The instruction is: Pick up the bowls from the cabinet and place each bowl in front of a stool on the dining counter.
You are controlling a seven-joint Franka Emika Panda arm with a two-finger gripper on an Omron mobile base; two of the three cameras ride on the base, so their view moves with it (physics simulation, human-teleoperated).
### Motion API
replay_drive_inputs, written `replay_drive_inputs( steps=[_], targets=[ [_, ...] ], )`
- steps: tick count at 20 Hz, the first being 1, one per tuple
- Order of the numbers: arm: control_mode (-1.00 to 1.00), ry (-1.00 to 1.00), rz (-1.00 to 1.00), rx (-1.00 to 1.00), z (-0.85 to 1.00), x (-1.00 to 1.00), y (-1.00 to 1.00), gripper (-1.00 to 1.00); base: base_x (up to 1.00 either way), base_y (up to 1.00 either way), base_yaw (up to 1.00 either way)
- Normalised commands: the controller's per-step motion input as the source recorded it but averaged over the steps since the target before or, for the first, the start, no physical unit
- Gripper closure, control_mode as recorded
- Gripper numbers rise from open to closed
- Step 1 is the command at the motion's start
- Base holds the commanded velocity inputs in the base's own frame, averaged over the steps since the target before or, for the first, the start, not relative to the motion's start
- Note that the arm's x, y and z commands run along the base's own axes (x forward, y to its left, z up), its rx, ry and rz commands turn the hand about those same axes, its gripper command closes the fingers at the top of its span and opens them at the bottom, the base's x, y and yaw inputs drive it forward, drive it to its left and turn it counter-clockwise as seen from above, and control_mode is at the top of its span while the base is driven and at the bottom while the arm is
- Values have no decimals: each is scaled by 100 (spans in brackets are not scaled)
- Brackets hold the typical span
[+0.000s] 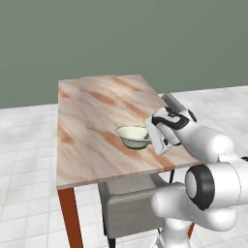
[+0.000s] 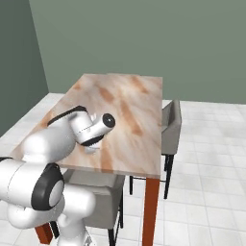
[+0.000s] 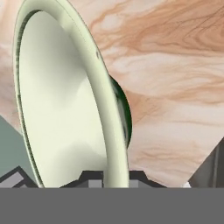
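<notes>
Gripping the rim of the cream/pale-green bowl (image 1: 132, 136), the end effector (image 1: 151, 138) has its jaws clamped narrow on the bowl's near edge; in hand view the rim (image 3: 114, 144) runs between the two dark finger tips (image 3: 89, 179) at the bottom. Bowl sits at the worktop (image 1: 92, 121), near its front-right part, close to the edge; if it touches the surface or is just above, cannot tell. Left base view: bowl seen whole from the side w/ the hand at its right; one grey stool (image 1: 128, 208) tucked under the worktop's near edge, just below the bowl. Right base view: the arm's wrist (image 2: 91, 129) covers the bowl; a 2nd stool (image 2: 172, 129) stands along the worktop's right long side; red-brown leg (image 2: 150, 211) at the near corner. Hand view: bowl very close, pale inside, dark green foot (image 3: 122, 111) on the outside, marble pattern behind it.
</notes>
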Motion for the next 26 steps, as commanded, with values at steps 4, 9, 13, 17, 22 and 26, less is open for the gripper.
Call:
replay_drive_inputs(
  steps=[4, 9, 13, 17, 22, 26],
  targets=[
    [-100, -13, 0, 0, -47, 0, 4, 100, 0, 0, 0],
    [-100, -11, 0, 0, -37, 9, 3, 100, 0, 0, 0],
    [-100, -8, 0, 0, -31, 17, 6, 100, 0, 0, 0],
    [-100, -7, 0, 0, -12, 22, 8, 100, 0, 0, 0],
    [-100, -1, 0, 0, 0, 3, 3, 100, 0, 0, 0],
    [-100, 0, 0, 0, 0, 0, 0, 100, 0, 0, 0]
  ],
)
